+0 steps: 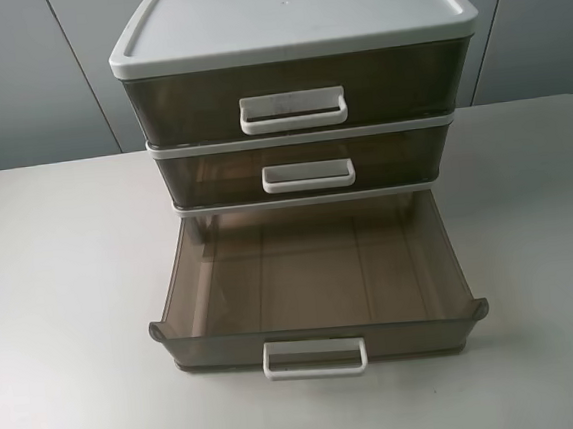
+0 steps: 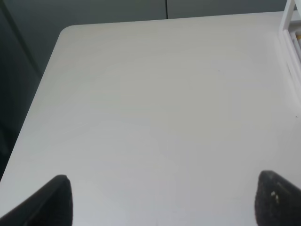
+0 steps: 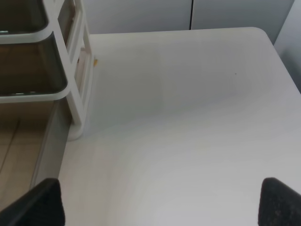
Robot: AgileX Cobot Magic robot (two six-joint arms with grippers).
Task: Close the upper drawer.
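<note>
A white-framed drawer cabinet [image 1: 289, 18] stands at the back middle of the table. The upper drawer [image 1: 186, 103] is smoky brown with the tallest front and the largest white loop handle [image 1: 293, 111]. Its front sits about level with the frame under the lid, and I cannot tell any gap. Neither gripper shows in the exterior high view. My left gripper [image 2: 162, 202] is open and empty over bare table, with the cabinet's edge [image 2: 291, 28] off to one side. My right gripper [image 3: 160, 202] is open and empty beside the cabinet's corner post [image 3: 77, 94].
The middle drawer [image 1: 213, 176], shallower with a smaller handle, looks pushed in. The wide low bottom drawer [image 1: 317, 277] is pulled far out toward the table's front and is empty; its side shows in the right wrist view [image 3: 49, 141]. The white table [image 1: 63, 294] extends on both sides.
</note>
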